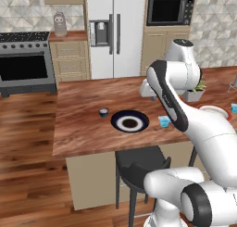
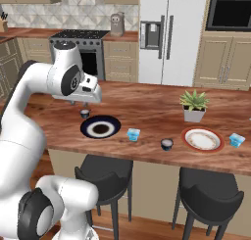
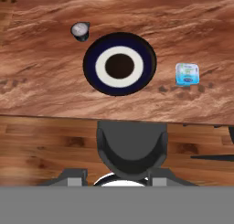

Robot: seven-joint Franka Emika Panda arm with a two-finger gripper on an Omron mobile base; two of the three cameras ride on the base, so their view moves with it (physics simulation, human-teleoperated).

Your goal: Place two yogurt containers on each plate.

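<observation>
My gripper (image 2: 84,103), jaws open and empty, hangs above the navy plate (image 3: 119,64); in the hand view I read the dark round yogurt cup (image 3: 81,30) at ten o'clock off the plate rim, the light blue cup (image 3: 187,74) at three o'clock.

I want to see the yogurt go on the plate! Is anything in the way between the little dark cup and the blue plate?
No, nothing visible is. The dark yogurt cup stands on the bare counter just beside the navy plate, with only wood between them. The plate holds nothing yet.
</observation>
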